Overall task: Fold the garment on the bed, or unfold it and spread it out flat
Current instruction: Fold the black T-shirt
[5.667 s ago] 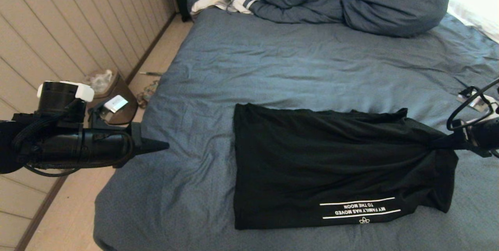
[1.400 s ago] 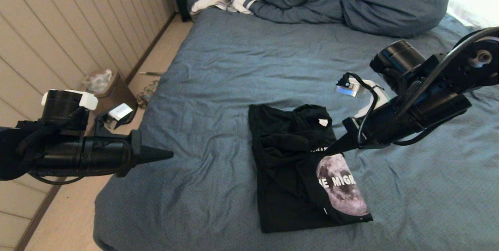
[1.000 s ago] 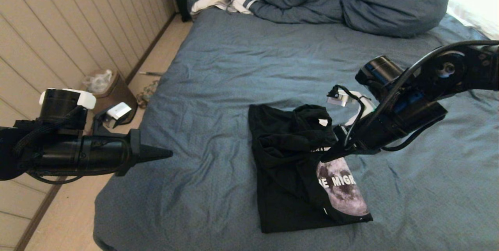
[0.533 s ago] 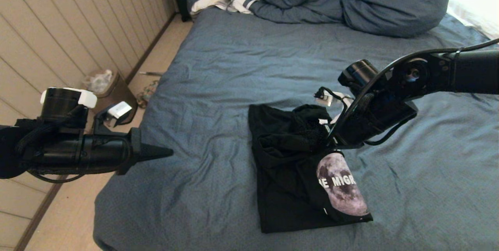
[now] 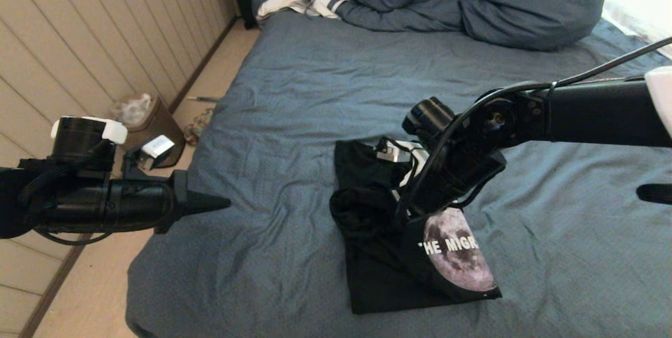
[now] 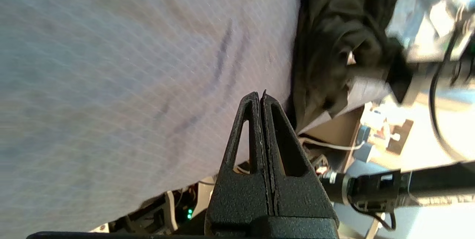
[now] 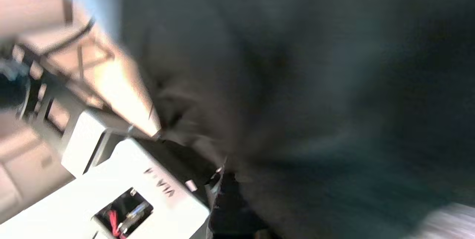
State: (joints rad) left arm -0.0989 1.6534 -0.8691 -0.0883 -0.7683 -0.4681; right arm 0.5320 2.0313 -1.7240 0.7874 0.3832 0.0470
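Head view: the right end effector [image 5: 401, 216], closed on a fold of the shirt [image 5: 388, 270], has swung leftward across it since a second ago, bunching the cloth and baring more lettering by the moon print. The shirt lies half-folded near the bed's [image 5: 294, 91] front edge, so this looks like a fold in progress.

Left wrist view: the left end effector [image 6: 261, 98] hangs closed and empty beside the bed.

Right wrist view: mostly blurred dark cloth.
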